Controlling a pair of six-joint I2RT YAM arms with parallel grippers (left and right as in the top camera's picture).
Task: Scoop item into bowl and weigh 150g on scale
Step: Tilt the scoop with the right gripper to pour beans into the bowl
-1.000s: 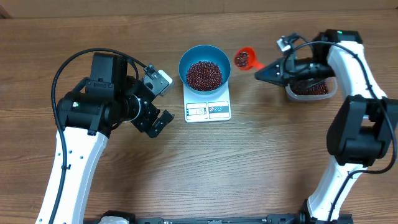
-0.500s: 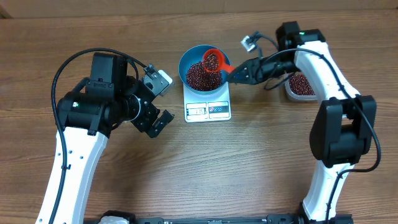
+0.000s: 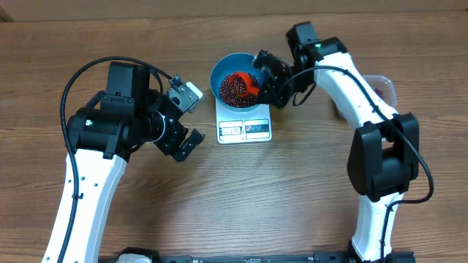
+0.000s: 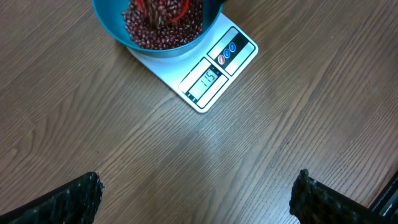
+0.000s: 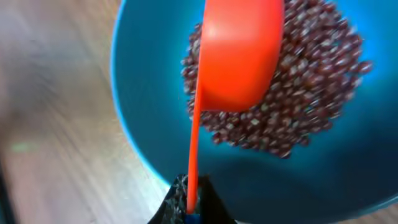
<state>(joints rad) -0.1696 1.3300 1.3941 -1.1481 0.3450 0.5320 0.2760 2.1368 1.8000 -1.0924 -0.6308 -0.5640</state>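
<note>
The blue bowl (image 3: 219,71) stands on the white scale (image 3: 245,128) and holds a heap of dark red beans (image 3: 231,90). A red scoop (image 3: 246,82) lies tipped sideways over the beans, and my right gripper (image 3: 265,85) is shut on its handle at the bowl's right rim. In the right wrist view the scoop (image 5: 239,56) covers part of the beans (image 5: 311,93) inside the bowl (image 5: 146,93), its thin handle pinched in the right gripper (image 5: 193,190). My left gripper (image 3: 183,143) hangs open over bare wood, left of the scale (image 4: 219,67). The bowl (image 4: 104,17) and beans (image 4: 155,32) show ahead of the left gripper (image 4: 198,177).
A clear plastic tub (image 3: 385,86) stands at the far right, mostly hidden behind my right arm. The scale's display panel (image 4: 205,79) faces the front edge of the table. Bare wood lies in front of the scale and between the two arms.
My right arm swung the loaded scoop left from beside the tub to over the bowl and tipped it sideways over the beans. The left arm has not moved.
</note>
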